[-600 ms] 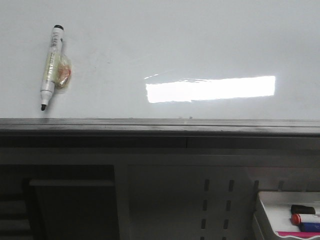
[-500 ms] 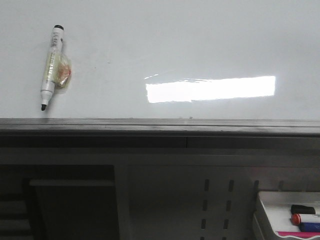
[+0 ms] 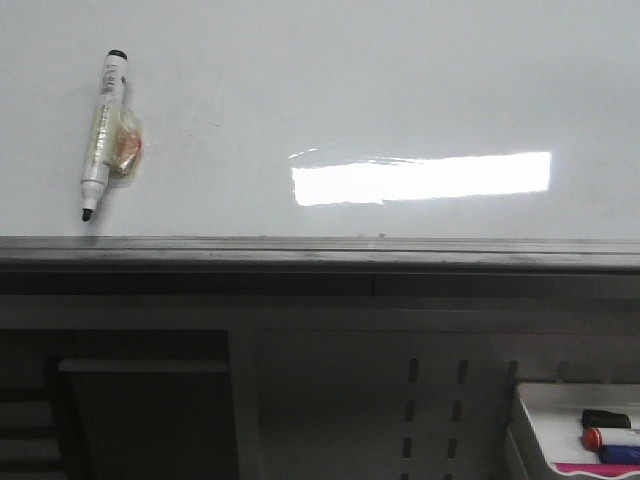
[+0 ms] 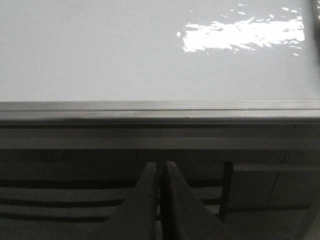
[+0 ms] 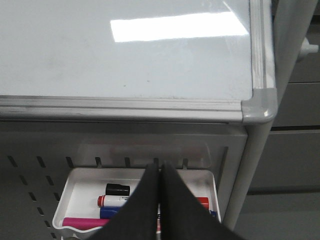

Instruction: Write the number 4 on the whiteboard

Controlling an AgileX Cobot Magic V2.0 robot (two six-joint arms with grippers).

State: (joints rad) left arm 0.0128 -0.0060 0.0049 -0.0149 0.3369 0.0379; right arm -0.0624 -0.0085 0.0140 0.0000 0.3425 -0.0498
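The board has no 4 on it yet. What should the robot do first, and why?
Probably move the left gripper, shut and empty, up over the whiteboard toward the marker and open it. The marker lies uncapped on the board's left side, nearer that arm, and nothing is written yet. The right gripper is shut over the tray.

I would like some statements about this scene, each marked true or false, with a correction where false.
1. A marker lies on the whiteboard. True.
2. A "4" is already drawn on the board. False: no writing shows on it.
3. The left gripper holds the marker. False: its jaws are shut on nothing.
4. The right gripper hangs above a white tray of markers. True.
5. The marker's black tip points away from the board's near edge. False: it points toward it.
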